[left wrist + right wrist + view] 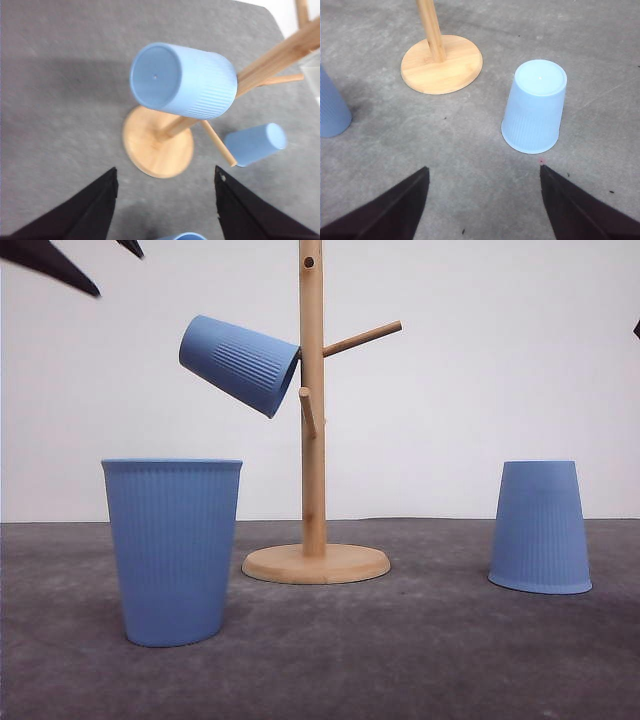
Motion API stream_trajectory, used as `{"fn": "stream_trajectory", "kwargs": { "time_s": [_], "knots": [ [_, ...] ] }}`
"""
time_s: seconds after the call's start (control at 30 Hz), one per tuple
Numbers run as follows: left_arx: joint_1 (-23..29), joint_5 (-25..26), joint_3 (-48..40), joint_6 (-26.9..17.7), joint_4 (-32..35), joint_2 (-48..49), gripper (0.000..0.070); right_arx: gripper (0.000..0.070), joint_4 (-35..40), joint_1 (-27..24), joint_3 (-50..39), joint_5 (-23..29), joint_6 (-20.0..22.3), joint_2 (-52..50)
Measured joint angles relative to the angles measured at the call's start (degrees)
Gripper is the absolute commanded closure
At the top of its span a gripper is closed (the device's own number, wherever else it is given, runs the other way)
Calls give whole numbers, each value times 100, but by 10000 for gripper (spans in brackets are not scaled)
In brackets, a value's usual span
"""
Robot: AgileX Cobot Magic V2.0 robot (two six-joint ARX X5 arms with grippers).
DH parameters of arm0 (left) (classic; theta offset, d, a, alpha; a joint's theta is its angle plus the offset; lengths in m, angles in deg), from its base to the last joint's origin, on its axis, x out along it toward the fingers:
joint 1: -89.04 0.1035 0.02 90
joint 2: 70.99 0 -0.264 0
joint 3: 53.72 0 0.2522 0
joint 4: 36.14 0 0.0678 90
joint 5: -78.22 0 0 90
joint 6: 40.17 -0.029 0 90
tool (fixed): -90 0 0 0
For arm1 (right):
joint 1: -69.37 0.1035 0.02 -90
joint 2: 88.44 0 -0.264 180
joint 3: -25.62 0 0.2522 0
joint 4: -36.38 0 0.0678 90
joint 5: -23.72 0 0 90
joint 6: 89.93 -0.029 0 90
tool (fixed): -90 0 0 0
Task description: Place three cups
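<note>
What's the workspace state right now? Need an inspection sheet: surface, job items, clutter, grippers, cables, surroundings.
Surface: grey mat, a few small dark specks in the right wrist view.
Job's things: hung cup sits mouth-first on a peg of the wooden stand, bottom pointing up and left; upright cup stands on the mat left of the stand, mouth up; inverted cup stands mouth down right of the stand.
Clutter: nothing seen.
Grippers: left gripper open, jaws apart above the stand's base, holding nothing; right gripper open, jaws apart short of the inverted cup, holding nothing.
Cables: nothing seen.
Surroundings: plain white backdrop.
</note>
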Motion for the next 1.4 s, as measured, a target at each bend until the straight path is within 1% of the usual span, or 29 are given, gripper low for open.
{"fn": "stream_trajectory", "kwargs": {
  "time_s": [0.13,0.23,0.33,0.47,0.6,0.7,0.87,0.97,1.03,1.1,1.2,1.33,1.4],
  "knots": [
    [-109,-547,-570,-108,261,664,354,253,-1,0,0,0,0,0],
    [-194,-860,-1246,-108,717,1218,353,253,1,0,0,0,0,0],
    [-213,-929,-2037,-87,1282,1820,352,253,-1,0,0,0,0,0],
    [-213,-991,-3097,6,1848,2543,351,253,-1,0,0,0,0,0],
    [-213,-1023,-4035,17,2252,3080,351,253,-1,0,0,0,-3,0],
    [-213,-1036,-4490,19,2398,3467,351,253,-1,0,0,0,-28,0],
    [-213,-1147,-4927,19,2422,3939,351,253,-3,0,0,0,-196,0],
    [-213,-1169,-4996,25,2200,3995,351,253,-63,0,7,-7,-449,49],
    [-213,-1171,-4997,26,2188,4001,351,253,-230,-2,83,-17,-676,199],
    [-213,-1169,-4997,26,2201,4022,351,253,-466,-4,275,-17,-888,524],
    [-213,-1171,-4997,30,2197,4021,351,253,-790,-4,638,-17,-1048,1147],
    [-213,-1169,-4997,35,2198,4021,351,242,-943,-4,1096,-17,-1104,2020],
    [-213,-1169,-4997,43,2198,4021,351,220,-937,-5,1366,-10,-1099,2468]
  ]
}}
